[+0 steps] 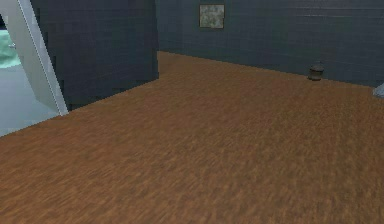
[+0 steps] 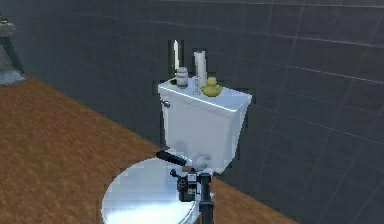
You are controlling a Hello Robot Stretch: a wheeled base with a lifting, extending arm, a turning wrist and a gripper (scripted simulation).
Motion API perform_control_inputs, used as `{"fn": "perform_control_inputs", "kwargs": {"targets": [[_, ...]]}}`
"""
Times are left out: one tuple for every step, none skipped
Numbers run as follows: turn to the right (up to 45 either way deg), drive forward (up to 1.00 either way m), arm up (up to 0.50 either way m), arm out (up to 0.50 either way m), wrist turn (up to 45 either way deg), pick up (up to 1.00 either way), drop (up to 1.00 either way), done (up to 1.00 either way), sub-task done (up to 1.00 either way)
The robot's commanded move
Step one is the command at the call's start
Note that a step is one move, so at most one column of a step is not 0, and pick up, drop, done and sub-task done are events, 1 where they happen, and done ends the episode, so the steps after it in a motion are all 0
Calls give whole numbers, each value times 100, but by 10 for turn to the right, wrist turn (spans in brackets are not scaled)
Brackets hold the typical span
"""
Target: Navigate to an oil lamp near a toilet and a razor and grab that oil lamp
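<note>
A white toilet [image 2: 200,120] stands against the dark tiled wall in the arm side view, its round lid [image 2: 140,195] closed. On the tank top stands a small lamp-like thing [image 2: 180,68] with a round base and a tall white chimney. Beside it are a white upright roll [image 2: 200,68] and a small yellow blob [image 2: 212,88]. The dark arm [image 2: 206,205] rises from the bottom edge, and the gripper [image 2: 183,178] shows in front of the tank, above the lid's back. I cannot tell whether it holds anything.
The forward view has open wooden floor [image 1: 200,150] bounded by dark tiled walls. A framed picture [image 1: 211,15] hangs on the far wall, a small dark object [image 1: 317,71] sits on the floor by it, and a white-framed doorway [image 1: 45,60] opens at the left.
</note>
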Motion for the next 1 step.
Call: {"fn": "perform_control_inputs", "kwargs": {"targets": [[0,0,0,0,0,0,0,100,0]]}}
